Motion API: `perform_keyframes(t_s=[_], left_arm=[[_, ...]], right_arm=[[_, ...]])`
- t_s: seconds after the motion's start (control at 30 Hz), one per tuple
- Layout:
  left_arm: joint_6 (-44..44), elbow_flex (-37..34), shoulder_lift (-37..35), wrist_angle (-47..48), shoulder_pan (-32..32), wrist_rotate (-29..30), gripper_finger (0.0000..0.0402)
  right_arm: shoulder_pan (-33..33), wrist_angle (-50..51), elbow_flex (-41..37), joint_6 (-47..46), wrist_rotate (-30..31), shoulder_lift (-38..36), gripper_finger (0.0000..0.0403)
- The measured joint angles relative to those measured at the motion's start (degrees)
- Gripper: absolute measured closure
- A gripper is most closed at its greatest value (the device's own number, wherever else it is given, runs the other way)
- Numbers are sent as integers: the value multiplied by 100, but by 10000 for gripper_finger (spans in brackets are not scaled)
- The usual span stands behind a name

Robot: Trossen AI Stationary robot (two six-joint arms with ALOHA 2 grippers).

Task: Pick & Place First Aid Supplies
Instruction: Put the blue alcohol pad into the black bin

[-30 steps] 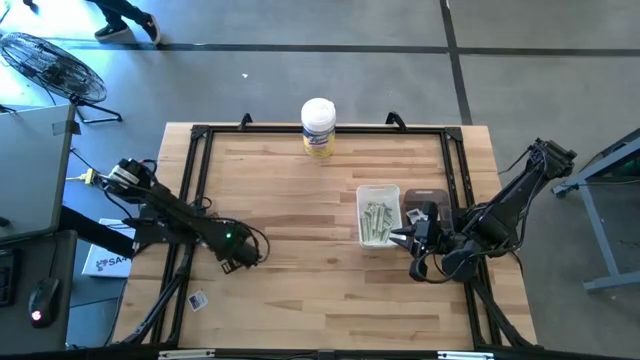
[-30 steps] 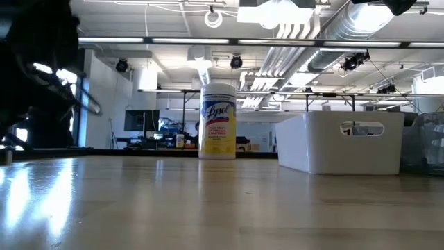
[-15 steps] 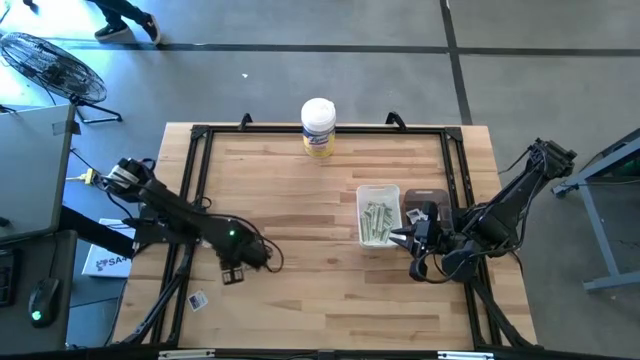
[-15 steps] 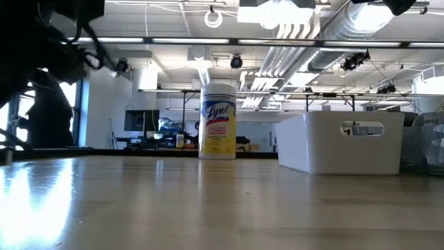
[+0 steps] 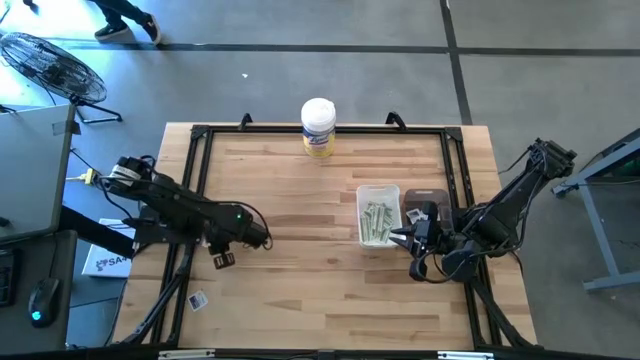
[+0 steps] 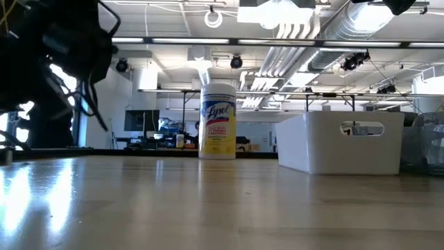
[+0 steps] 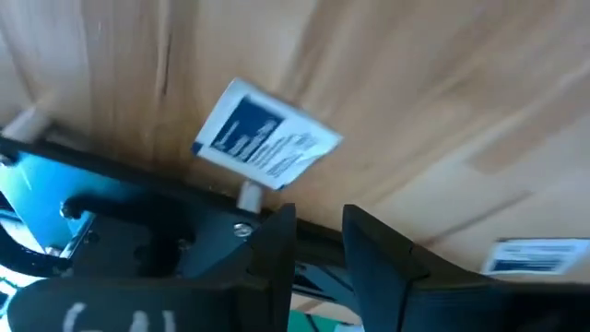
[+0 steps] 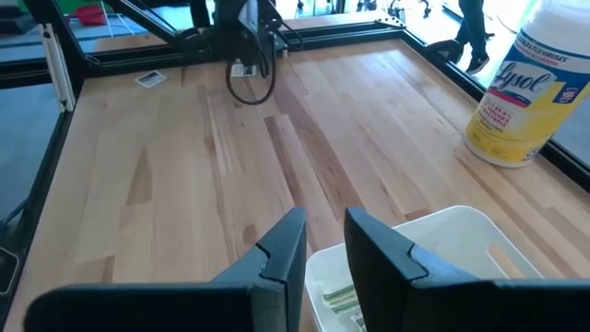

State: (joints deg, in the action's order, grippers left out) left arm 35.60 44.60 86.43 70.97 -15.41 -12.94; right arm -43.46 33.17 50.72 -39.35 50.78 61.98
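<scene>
Mostly done, looks like: small white plastic bin on right side of table already full of narrow pale green-white strip packets. Left to do: flat white square packet w/ blue print, thin and papery, on smooth wooden tabletop near left edge. Left gripper off to one side of it, fingers narrowly apart, nothing btwn. Right gripper beside bin, narrow gap, empty.
</scene>
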Motion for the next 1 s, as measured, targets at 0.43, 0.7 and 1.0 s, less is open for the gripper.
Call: perform_keyframes(t_s=[0.43, 0.7, 1.0], left_arm=[[75, -912, 0, -1147, 3, -136, 315], [-194, -373, -13, -2140, 1, 148, 315], [-874, 707, 7, -3449, 1, 407, 315]], right_arm=[[0, -2, 0, 44, 2, 0, 331], [83, -9, 0, 67, 5, 0, 331], [271, -9, 0, 83, -166, 0, 331]])
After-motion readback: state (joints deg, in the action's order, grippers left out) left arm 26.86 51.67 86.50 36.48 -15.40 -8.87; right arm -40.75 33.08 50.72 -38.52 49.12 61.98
